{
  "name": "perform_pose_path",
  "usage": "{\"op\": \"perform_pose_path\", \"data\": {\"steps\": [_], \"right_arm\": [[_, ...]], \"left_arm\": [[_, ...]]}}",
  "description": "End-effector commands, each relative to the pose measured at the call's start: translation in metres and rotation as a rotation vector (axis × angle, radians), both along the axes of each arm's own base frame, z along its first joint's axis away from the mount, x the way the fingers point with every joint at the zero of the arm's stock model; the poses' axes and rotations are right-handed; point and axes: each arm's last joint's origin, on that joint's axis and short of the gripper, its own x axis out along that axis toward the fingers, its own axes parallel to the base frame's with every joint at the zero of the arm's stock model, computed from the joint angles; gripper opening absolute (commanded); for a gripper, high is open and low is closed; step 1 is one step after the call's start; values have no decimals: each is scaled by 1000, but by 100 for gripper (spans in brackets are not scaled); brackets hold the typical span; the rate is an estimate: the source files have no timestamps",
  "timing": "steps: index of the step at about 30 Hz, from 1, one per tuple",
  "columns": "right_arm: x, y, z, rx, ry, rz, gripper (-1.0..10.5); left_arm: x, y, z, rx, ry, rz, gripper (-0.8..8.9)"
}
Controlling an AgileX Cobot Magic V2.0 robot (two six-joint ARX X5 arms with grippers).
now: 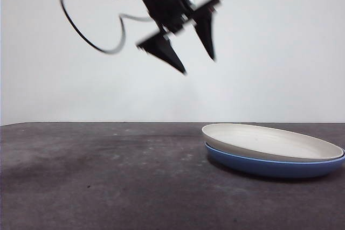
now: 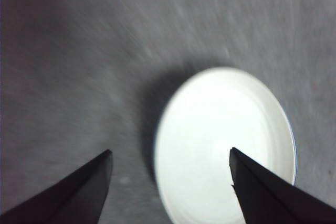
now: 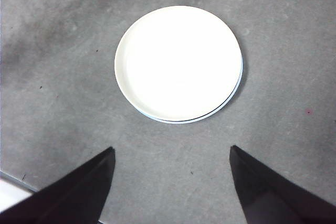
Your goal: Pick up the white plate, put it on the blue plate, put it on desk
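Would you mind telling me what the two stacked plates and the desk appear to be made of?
The white plate looks like matte cream ceramic or melamine: smooth, with a soft sheen. The blue plate beneath it seems glazed ceramic or glossy plastic, its rim catching a highlight. The desk looks like a matte, mottled dark grey laminate or stone-like surface.

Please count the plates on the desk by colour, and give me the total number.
White plate: 1, stacked on the blue one
Blue plate: 1, on the desk
Total: 2 plates
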Motion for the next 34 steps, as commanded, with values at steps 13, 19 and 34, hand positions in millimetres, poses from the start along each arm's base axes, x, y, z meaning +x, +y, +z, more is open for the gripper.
{"op": "perform_pose_path", "data": {"steps": [13, 19, 34], "right_arm": [[2, 0, 6, 7, -33, -5, 352], [2, 0, 6, 7, -33, -5, 353], [13, 2, 3, 23, 34, -18, 352]], "left_arm": [[-98, 147, 150, 48, -231, 132, 362], [-159, 189, 121, 35, -228, 167, 363], [-234, 191, 27, -251, -67, -259, 338]]}}
